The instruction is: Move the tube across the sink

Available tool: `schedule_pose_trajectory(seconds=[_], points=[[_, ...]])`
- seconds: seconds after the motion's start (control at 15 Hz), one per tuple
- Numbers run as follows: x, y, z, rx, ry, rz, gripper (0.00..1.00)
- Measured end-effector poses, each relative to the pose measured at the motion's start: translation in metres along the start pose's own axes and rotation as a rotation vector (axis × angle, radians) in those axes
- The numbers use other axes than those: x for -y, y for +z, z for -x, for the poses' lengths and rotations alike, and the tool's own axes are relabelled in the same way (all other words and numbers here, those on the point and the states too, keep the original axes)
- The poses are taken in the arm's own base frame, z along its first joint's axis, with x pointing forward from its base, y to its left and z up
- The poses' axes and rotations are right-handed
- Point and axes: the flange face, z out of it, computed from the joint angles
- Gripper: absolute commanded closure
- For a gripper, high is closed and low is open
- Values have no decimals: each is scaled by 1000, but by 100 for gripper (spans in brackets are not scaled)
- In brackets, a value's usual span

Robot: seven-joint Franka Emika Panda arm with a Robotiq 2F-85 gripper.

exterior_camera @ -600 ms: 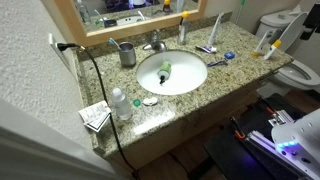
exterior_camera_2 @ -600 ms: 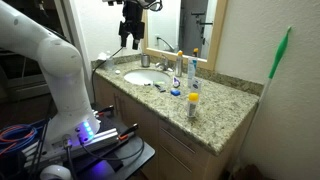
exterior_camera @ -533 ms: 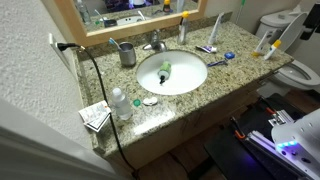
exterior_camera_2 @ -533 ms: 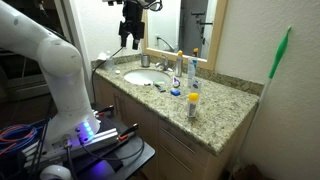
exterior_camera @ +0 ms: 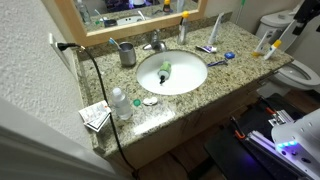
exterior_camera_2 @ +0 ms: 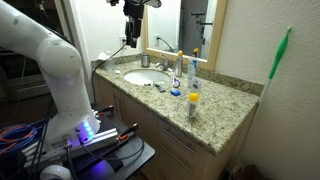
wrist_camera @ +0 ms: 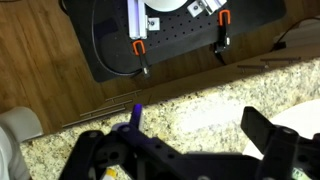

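Note:
A small tube with blue and red print (exterior_camera: 207, 49) lies on the granite counter just beside the white sink (exterior_camera: 185, 84). A tall white tube (exterior_camera: 213, 27) stands against the mirror frame behind it. My gripper (exterior_camera_2: 133, 8) hangs high above the sink end of the counter, well clear of everything. In the wrist view its dark fingers (wrist_camera: 185, 150) are spread wide with nothing between them, over bare granite near the counter's front edge. The tip of one finger looks purple-blue.
A green item (exterior_camera: 165, 70) lies in the sink basin. A metal cup (exterior_camera: 127, 54) and the faucet (exterior_camera: 155, 43) stand behind the sink. A white bottle (exterior_camera: 120, 103) and a small box (exterior_camera: 95, 116) sit at one end, a yellow-based bottle (exterior_camera: 264, 44) at the other. A black cable (exterior_camera: 100, 90) crosses the counter.
My gripper has shifted slightly sideways, at the same height. Nothing on the counter has moved.

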Motion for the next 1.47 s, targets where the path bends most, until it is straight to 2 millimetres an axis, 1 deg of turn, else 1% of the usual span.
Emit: schedule_pose_trajectory(seconds=[0.13, 0.27, 0.33, 0.47, 0.53, 0.6, 0.67, 0.73, 0.8, 0.93, 1.0, 1.07, 1.13, 1.27, 1.4, 1.47], points=[[-15, -3, -18, -6, 108, -19, 0], [-30, -3, -32, 11, 164, -31, 0], [-32, -3, -36, 16, 173, -32, 0], [-31, -3, -38, 18, 190, -26, 0], [-30, -1, -42, 12, 242, -26, 0], [-29, 3, -50, 4, 298, -33, 0], [-33, 9, -64, -2, 351, -44, 0], [-44, 17, -80, -2, 402, -59, 0], [-60, 23, -96, 2, 452, -79, 0], [-101, 31, -123, 25, 558, -128, 0], [-120, 32, -133, 41, 608, -160, 0], [-133, 31, -140, 50, 643, -180, 0], [-140, 30, -145, 56, 659, -187, 0], [-139, 28, -149, 54, 673, -185, 0], [-138, 33, -158, 33, 782, -194, 0], [-139, 39, -167, 32, 839, -212, 0]])
